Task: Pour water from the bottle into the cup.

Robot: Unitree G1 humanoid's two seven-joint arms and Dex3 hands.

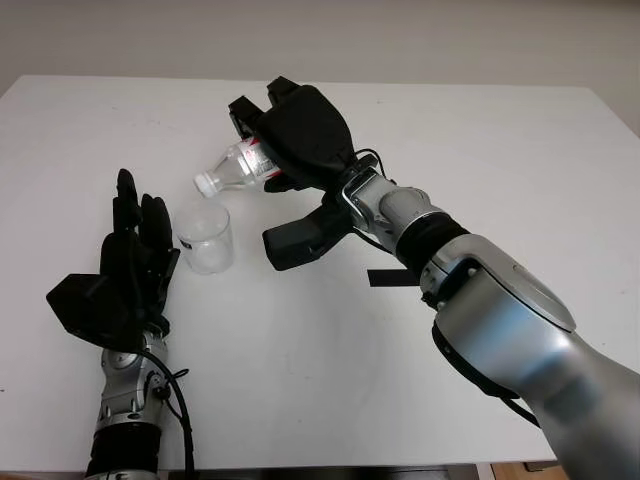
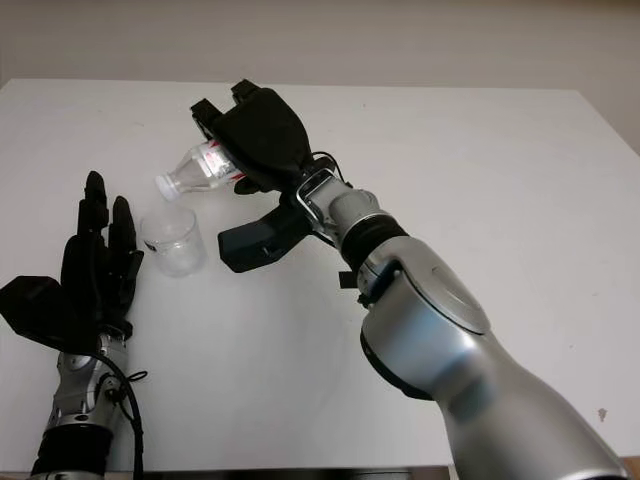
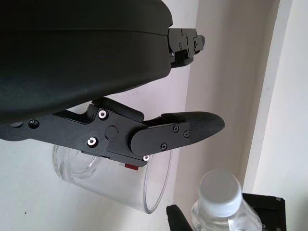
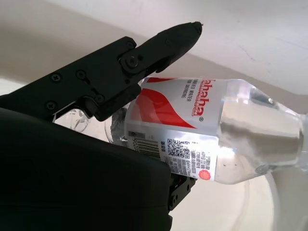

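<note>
Two robot hands work over a white tabletop [image 1: 520, 160]. The right robot hand [image 1: 300, 150] is clenched around a clear plastic water bottle [image 1: 238, 167] with a red and white label, holding it tipped nearly level above the surface, its white cap [image 1: 204, 184] pointing toward the robot's left and sitting just above and beside the rim of the clear plastic cup [image 1: 206, 239]. The cap is on the bottle. One black finger of this hand juts out below the bottle, close to the cup's right side. The cup stands upright on the tabletop, between the two hands. The left robot hand [image 1: 135, 255] is released, holding nothing, and stands just beside the cup on its left, fingers pointing away from the robot. In the left wrist view a finger [image 3: 168, 132] crosses in front of the cup's wall. A small dark strip [image 1: 390, 277] lies on the tabletop beside the right forearm.
</note>
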